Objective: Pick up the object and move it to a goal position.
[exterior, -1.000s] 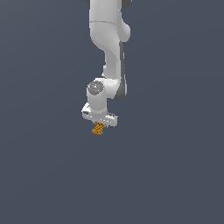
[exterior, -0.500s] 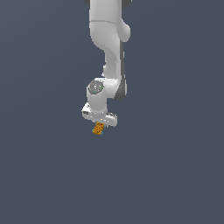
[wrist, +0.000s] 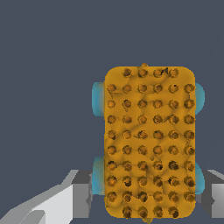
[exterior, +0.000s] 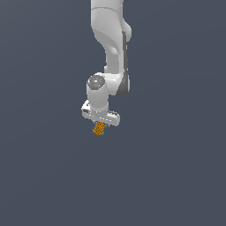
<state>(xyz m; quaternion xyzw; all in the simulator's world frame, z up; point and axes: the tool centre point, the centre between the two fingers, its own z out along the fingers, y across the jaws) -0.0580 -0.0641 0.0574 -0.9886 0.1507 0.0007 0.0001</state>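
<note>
As the arm hangs, claw (exterior: 100, 124) apparently pinching orange block (wrist: 148, 142), grey fingers (wrist: 82, 192) flanking it

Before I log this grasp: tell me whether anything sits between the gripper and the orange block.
Nothing visible does. The orange block sits directly between the fingers of the gripper, with only bare grey background around it in both views.

Not a real room – a bare simulator scene. Flat, uniform slate-grey backdrop fills both views, with no visible floor line, walls or furniture. The white arm (exterior: 110, 48) is smooth, evenly shaded, render-clean. In the wrist view the orange studded block (wrist: 148, 142) has a repeated dot texture and plain teal-blue bulges at its sides – computer-drawn surfaces, with flat grey and white gripper fingers (wrist: 81, 192) beside it. No shadows fall on the backdrop.
</note>
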